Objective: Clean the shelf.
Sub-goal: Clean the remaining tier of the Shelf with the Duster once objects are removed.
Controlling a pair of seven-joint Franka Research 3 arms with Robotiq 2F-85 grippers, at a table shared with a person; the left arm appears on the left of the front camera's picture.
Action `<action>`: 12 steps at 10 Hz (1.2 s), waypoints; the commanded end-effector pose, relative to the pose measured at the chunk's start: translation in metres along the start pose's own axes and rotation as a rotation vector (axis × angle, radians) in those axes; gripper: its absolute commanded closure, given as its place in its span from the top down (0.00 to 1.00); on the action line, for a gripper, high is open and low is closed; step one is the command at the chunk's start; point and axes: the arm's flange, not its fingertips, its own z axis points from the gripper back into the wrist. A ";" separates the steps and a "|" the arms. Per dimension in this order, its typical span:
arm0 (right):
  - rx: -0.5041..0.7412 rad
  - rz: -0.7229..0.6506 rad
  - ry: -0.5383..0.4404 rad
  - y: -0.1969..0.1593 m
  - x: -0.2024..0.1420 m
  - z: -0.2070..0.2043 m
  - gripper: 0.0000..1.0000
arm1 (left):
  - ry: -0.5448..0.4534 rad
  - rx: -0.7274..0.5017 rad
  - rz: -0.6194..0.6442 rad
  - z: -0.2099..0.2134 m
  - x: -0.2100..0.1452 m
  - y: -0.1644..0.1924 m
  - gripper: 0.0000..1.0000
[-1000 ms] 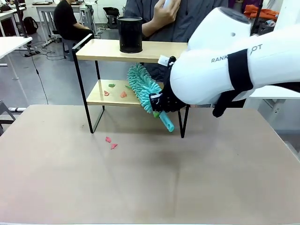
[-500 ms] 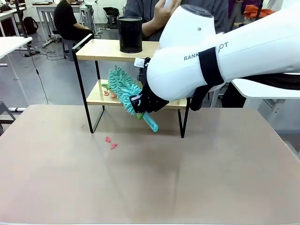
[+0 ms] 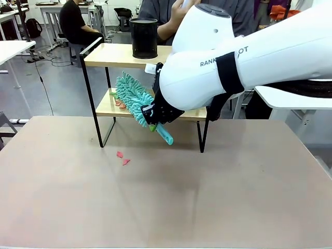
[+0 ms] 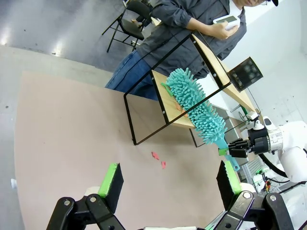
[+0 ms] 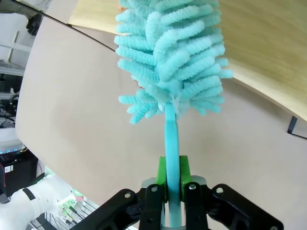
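The shelf (image 3: 92, 58) stands at the table's far side, with small red and green scraps (image 3: 119, 102) on its lower board. My right gripper (image 3: 154, 118) is shut on the handle of a teal fluffy duster (image 3: 132, 95), whose head lies across the left part of that lower board, by the scraps. In the right wrist view the duster (image 5: 172, 52) rises from the shut right gripper (image 5: 172, 175) against the wooden board (image 5: 261, 43). The left gripper (image 4: 169, 178) hangs open high over the table, looking down on the shelf (image 4: 144, 88) and the duster (image 4: 196, 108).
A black mesh cup (image 3: 143, 38) stands on the shelf's top board. Two red scraps (image 3: 123, 158) lie on the brown table (image 3: 207, 207) in front of the shelf's left leg. A person (image 3: 179, 18) holding a white device stands behind the shelf.
My right arm has swept the duster leftward along the lower board, and the scraps there have been pushed toward the board's left end. The left gripper has stayed open.
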 end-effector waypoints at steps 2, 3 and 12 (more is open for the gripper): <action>0.025 0.041 0.000 0.008 0.001 0.004 0.12 | -0.019 -0.015 -0.018 -0.002 -0.001 0.000 1.00; 0.023 0.069 -0.005 0.014 -0.001 0.003 0.12 | -0.019 -0.015 -0.018 -0.002 -0.001 0.000 1.00; 0.266 0.179 0.051 -0.026 -0.028 0.041 0.12 | -0.019 -0.015 -0.018 -0.002 -0.001 0.000 1.00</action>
